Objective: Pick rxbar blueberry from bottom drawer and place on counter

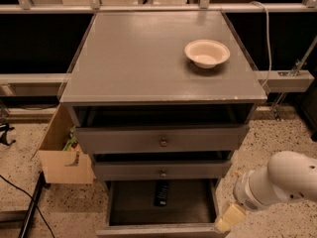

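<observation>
Rxbar blueberry [161,193]: on the floor of the open bottom drawer [198,209], mid-width, toward the back edge, long axis front-to-back. Pincer [229,217]: low, just outside the drawer's front right corner; fingers apart. The bar lies leftward of it and farther back.

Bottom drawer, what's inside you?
Inside the bottom drawer lies one dark rxbar blueberry, near the back. The middle drawer covers whatever is farther back. The gripper hangs outside the drawer's front corner.
</observation>
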Controlling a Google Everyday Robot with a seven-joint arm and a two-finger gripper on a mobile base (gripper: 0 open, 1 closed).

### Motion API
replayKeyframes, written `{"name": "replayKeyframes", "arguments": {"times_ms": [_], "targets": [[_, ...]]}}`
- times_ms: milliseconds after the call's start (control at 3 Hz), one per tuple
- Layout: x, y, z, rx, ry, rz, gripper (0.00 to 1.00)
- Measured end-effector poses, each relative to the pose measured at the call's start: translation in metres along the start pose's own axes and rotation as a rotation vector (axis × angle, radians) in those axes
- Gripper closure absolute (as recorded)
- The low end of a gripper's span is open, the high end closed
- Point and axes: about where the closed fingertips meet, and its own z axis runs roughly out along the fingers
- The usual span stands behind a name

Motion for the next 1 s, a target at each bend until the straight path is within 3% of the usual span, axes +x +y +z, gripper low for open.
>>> {"name": "replayKeyframes", "arguments": {"times_ms": [333, 1000], "targets": [[0.02, -0.006, 0.05, -0.013, -0.046, 0.024, 0.0], [0.04, -0.004, 0.137, -0.034, -0.222, -0.012, 0.0]]}}
